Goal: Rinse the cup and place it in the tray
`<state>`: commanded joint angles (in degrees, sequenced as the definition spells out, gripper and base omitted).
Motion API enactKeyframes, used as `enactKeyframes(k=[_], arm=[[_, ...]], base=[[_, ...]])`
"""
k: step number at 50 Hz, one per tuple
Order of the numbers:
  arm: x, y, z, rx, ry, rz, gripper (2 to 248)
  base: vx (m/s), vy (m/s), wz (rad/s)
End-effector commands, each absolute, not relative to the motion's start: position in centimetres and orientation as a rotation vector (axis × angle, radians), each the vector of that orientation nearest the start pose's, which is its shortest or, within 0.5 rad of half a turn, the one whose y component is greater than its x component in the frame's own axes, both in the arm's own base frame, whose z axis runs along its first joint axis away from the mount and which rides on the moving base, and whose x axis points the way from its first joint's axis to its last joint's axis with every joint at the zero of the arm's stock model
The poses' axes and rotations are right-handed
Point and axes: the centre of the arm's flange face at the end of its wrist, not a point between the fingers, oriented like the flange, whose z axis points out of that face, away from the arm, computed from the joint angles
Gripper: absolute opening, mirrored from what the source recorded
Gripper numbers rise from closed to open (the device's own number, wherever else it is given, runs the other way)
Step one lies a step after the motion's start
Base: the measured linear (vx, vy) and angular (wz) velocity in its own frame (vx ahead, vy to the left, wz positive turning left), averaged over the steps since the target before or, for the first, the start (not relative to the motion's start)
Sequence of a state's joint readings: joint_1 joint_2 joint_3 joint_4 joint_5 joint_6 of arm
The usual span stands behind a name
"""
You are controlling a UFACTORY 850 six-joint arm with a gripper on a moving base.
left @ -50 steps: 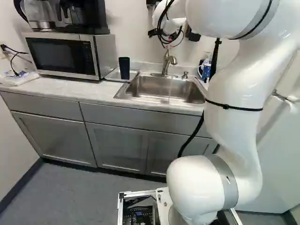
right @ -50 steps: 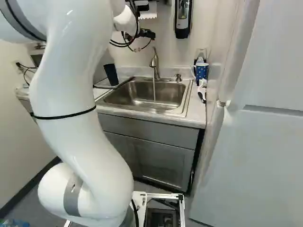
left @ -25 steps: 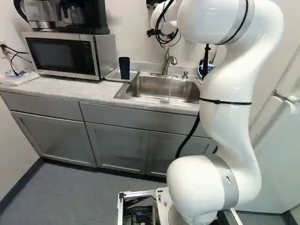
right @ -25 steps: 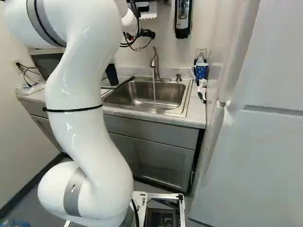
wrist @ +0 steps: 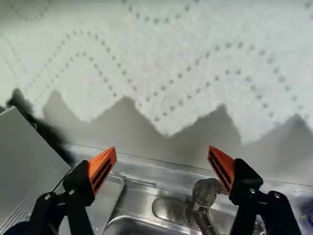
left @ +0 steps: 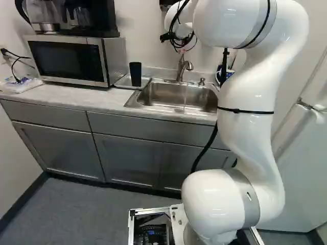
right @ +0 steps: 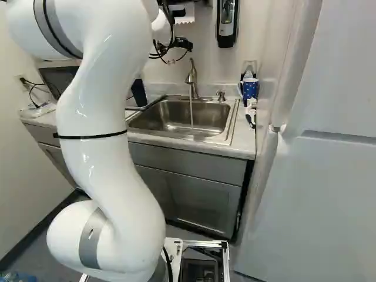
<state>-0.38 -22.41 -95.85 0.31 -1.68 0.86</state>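
In the right base view my gripper [right: 183, 44] is up by the wall, above and behind the sink; its fingers are hard to make out there. Seen from the wrist, the gripper [wrist: 163, 150] is open, its orange pads wide apart with nothing gripped. Ahead of it hangs a patterned paper towel [wrist: 161, 73] with a jagged edge. The dark cup [left: 135, 74] stands upright in the tray [left: 122, 81], between microwave and sink. Water runs from the faucet [right: 192, 78] into the sink [left: 179, 97]. The tray [wrist: 102, 203] also shows below and beside one finger.
The microwave [left: 69, 58], with a coffee machine [left: 76, 18] on top, stands beside the tray. Right of the sink are a soap pump [right: 221, 96] and a blue mug [right: 249, 88]. A wall dispenser [right: 227, 22] hangs above; a large white door [right: 317, 176] stands at the right.
My arm's upper part has shifted left in the left base view and right in the right base view, reaching farther toward the wall. It has barely moved over the last half second.
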Motion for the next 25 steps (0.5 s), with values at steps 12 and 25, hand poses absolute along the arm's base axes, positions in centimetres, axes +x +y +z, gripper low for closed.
enactKeyframes(k=[12,25], arm=[[68.15,-0.7,71.76,-2.559,0.039,-1.811,247],[67.65,-0.79,71.66,-2.578,0.041,-1.785,247]], base=[[0.0,0.0,0.0],[0.0,0.0,0.0]])
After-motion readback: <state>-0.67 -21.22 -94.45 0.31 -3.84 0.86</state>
